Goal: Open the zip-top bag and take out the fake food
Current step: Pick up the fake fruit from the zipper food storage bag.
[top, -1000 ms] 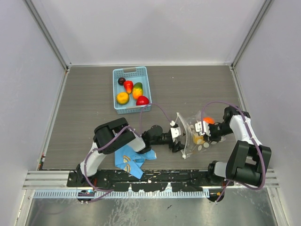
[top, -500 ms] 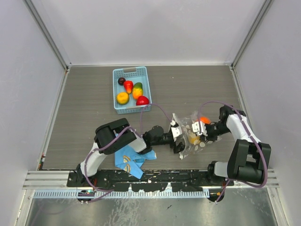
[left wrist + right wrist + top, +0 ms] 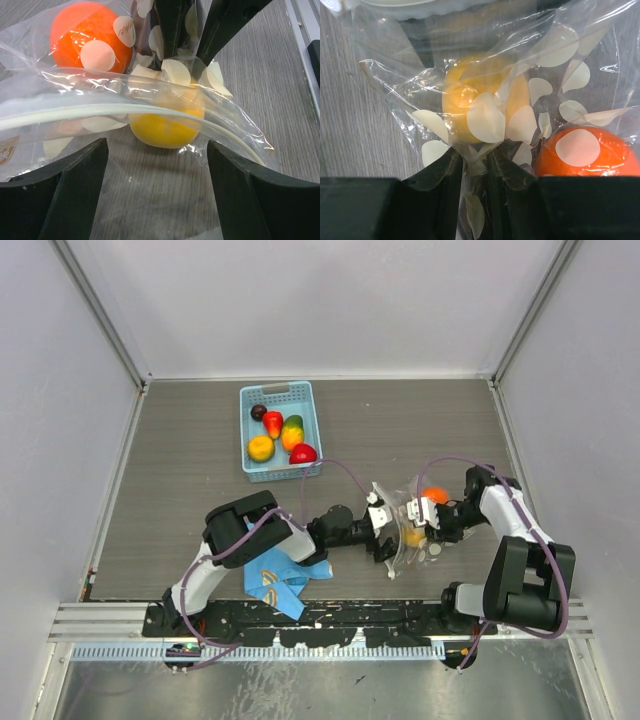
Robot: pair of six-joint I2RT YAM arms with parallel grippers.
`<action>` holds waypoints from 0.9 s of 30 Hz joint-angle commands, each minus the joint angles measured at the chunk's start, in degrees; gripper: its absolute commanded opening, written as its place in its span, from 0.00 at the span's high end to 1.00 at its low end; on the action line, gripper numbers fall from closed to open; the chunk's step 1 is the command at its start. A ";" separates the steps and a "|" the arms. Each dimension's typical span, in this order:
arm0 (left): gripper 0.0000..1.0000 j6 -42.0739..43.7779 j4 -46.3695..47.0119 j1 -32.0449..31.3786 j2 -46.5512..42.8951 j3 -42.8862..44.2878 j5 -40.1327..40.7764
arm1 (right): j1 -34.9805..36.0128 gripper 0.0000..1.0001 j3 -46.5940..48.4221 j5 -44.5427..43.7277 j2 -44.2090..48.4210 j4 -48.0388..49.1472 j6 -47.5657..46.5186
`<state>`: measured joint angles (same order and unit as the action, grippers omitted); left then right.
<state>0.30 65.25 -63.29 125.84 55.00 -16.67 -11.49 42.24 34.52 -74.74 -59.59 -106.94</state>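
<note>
Holding the bag from two sides, with two pieces inside

The zip-top bag (image 3: 420,550) lies on the surface (image 3: 400,430) between the two arms, and each arm has its own job on it. The right fingers (image 3: 440,175) are nearly closed and pinch a fold of the dotted plastic at the bag's far end from the zip, I think to keep the bag from sliding. The left fingers (image 3: 75,185) stand wide apart at the bag's mouth, and the white zip strip (image 3: 100,112) runs across the gap between them; they grip nothing that I can see. Inside the bag are a yellow piece (image 3: 167,127), just behind the zip strip, and an orange piece (image 3: 80,37) deeper in. Probably the left fingers are held so wide to go in around the yellow one. Whether the mouth is fully open, I cannot tell. Other pieces (image 3: 261,448) lie in the blue basket (image 3: 285,473), well apart from the bag, so the task seems mostly done.
</note>
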 commanded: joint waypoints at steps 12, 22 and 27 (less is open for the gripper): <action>0.06 -1.35 1.46 -0.73 1.48 3.86 -0.14 | 0.36 0.95 -3.20 0.92 -1.90 -0.09 -3.90; 0.05 -3.57 1.50 -1.32 2.28 4.95 0.71 | 0.94 0.99 -2.92 3.21 -2.50 -2.19 -5.29; 0.11 -4.86 0.96 -1.45 2.95 5.94 1.63 | 0.92 0.99 -2.42 4.15 -3.13 -3.68 -5.83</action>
<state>-3.18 64.14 -64.18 128.42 58.63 -16.27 -10.85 39.86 37.43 -76.66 -60.16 -111.44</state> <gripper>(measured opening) 0.920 0.043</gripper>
